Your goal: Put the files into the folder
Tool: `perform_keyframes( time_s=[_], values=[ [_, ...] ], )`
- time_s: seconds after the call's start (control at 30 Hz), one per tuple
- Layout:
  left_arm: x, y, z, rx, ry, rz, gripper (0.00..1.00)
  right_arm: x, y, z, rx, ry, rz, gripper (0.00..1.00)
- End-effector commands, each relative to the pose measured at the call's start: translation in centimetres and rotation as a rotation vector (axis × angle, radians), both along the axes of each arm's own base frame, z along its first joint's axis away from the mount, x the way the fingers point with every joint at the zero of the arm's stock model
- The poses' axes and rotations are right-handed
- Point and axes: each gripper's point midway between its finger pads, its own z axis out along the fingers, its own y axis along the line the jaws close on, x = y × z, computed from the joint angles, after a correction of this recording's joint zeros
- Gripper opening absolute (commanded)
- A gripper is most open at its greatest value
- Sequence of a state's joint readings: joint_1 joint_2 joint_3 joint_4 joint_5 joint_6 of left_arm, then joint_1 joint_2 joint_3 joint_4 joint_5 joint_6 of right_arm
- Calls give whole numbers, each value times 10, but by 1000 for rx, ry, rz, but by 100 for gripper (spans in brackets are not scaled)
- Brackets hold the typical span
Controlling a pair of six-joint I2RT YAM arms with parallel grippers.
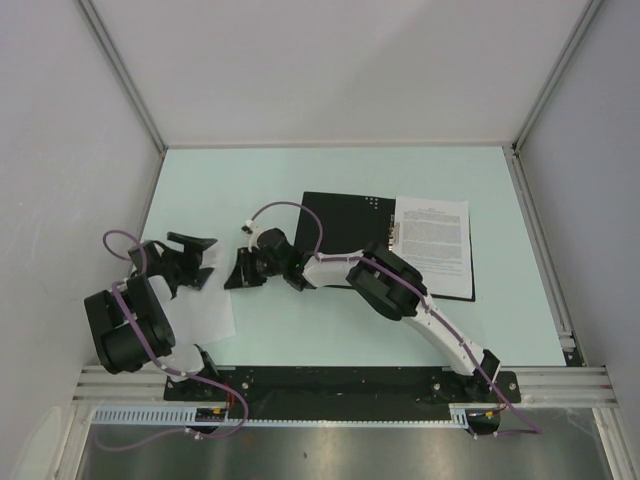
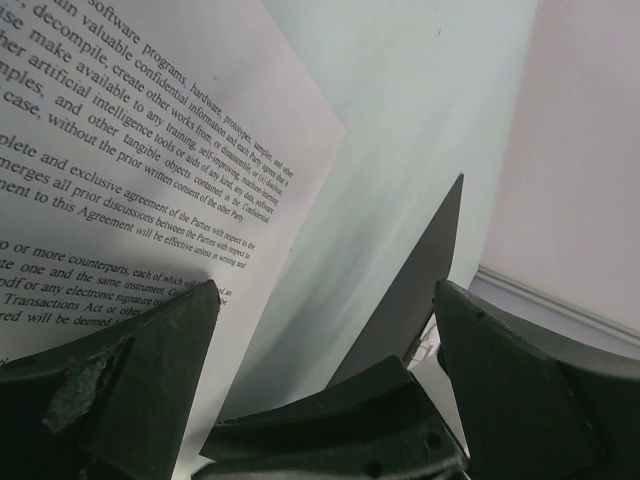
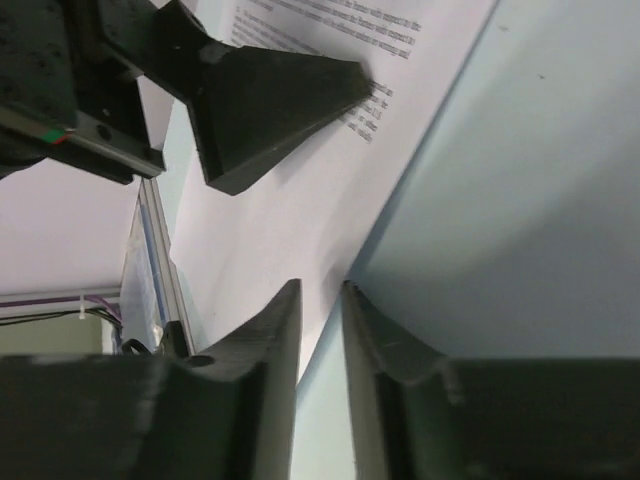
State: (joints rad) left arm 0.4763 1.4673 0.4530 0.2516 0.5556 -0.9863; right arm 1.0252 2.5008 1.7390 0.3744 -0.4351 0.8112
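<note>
Filing is looking half done: one printed white paper sheet [image 1: 432,245] is lying in the open black folder [image 1: 335,215], a second sheet [image 1: 208,318] is sitting edge-first between the nearly-shut jaws of the right gripper [image 3: 320,290], grip unclear, left gripper [image 2: 325,295] gaping.

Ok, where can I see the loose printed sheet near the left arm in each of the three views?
Top external: loose sheet, white patch at lower left, beside the left arm.
Left wrist: fills the upper left, text readable.
Right wrist: diagonal band from top centre to bottom centre.
Shared landmark: the pale green table bordering the sheet's edge.
</note>
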Motion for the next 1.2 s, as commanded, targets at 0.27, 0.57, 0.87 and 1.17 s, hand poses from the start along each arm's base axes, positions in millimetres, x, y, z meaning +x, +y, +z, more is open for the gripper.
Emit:
perform_keyframes(
  time_s=[0.27, 0.57, 0.87, 1.17],
  values=[
    [-33, -13, -5, 96, 147, -76, 100, 3, -8, -17, -31, 51, -32, 0],
    [-28, -3, 9, 221, 147, -64, 99, 15, -49, 1, -104, -18, -100, 0],
    [-39, -12, -17, 152, 218, -56, 99, 13, -55, 4, -111, -26, -98, 0],
    [-50, -24, -29, 79, 229, -54, 100, 3, -43, -17, -155, 9, -117, 43]
  ],
)
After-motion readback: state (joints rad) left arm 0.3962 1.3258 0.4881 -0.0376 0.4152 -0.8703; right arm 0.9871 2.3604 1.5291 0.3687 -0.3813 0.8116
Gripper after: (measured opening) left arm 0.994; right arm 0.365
